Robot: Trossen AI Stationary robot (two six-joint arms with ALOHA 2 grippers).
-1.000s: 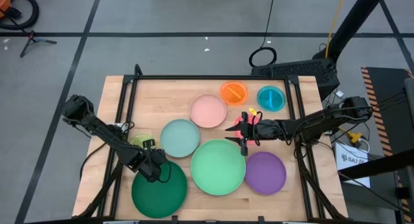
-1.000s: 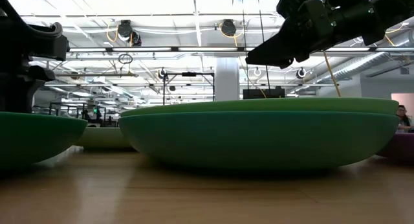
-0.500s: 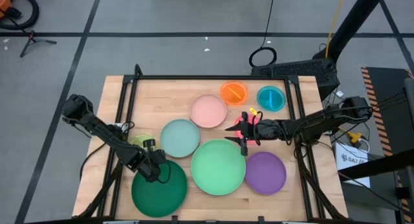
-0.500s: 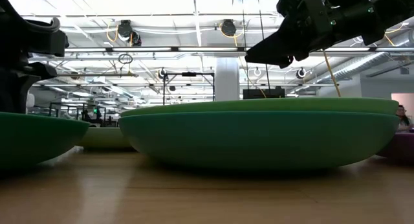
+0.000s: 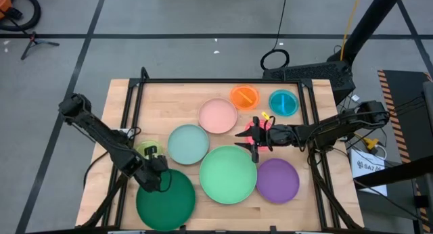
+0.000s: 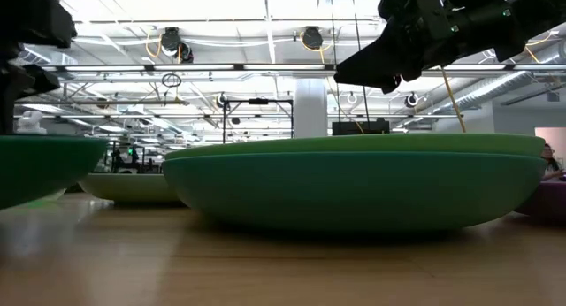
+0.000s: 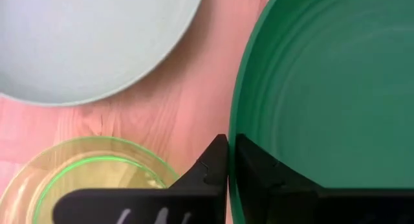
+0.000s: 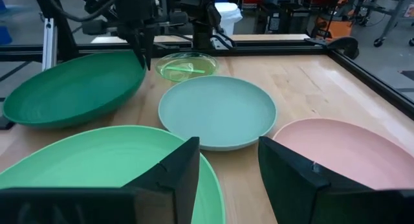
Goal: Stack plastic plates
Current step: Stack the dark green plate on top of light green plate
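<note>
The rim of the dark green plate (image 5: 166,201) is pinched between the closed fingers of the left gripper (image 5: 157,172), at the plate's eleven o'clock edge; in the right wrist view the plate (image 8: 71,88) is seen tilted, lifted at that edge. This plate sits at the table's seven o'clock corner. At its twelve o'clock lies the small yellow-green plate (image 5: 148,149), at one o'clock the mint plate (image 5: 188,143), at three o'clock the large light green plate (image 5: 228,174). The right gripper (image 5: 255,153) is held open and empty above the light green plate's one o'clock rim.
</note>
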